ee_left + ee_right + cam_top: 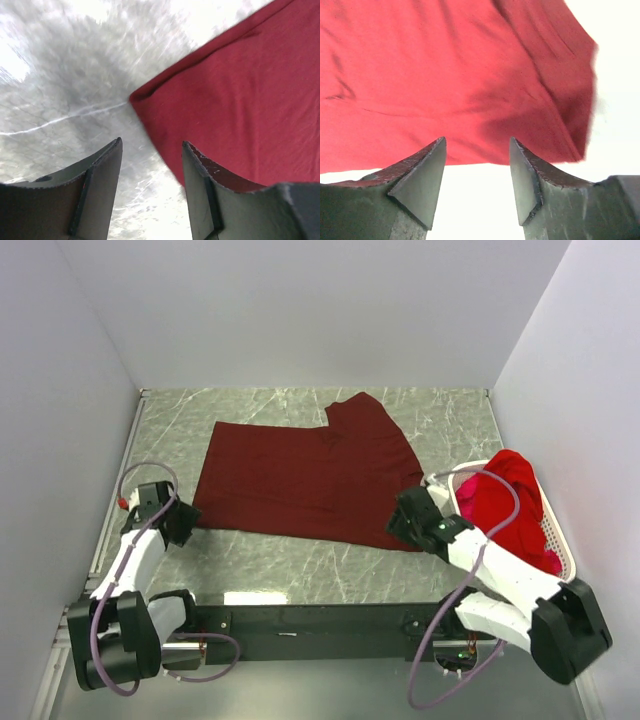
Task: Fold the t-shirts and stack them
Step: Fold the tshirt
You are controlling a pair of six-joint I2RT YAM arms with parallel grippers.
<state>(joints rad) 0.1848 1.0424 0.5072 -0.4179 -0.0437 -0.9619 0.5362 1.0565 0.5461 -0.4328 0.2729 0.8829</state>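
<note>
In the white basket, red t-shirts are heaped; a maroon t-shirt is laid on the worktop. Left hand and right hand are spread apart, empty.

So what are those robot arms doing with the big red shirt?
They are folding shirts. A dark red shirt lies flat on the table. The left claw is open by the shirt's near left corner, and the right claw is open at its near right edge. Neither one is holding it. More bright red shirts sit piled in the white basket on the right.
</note>
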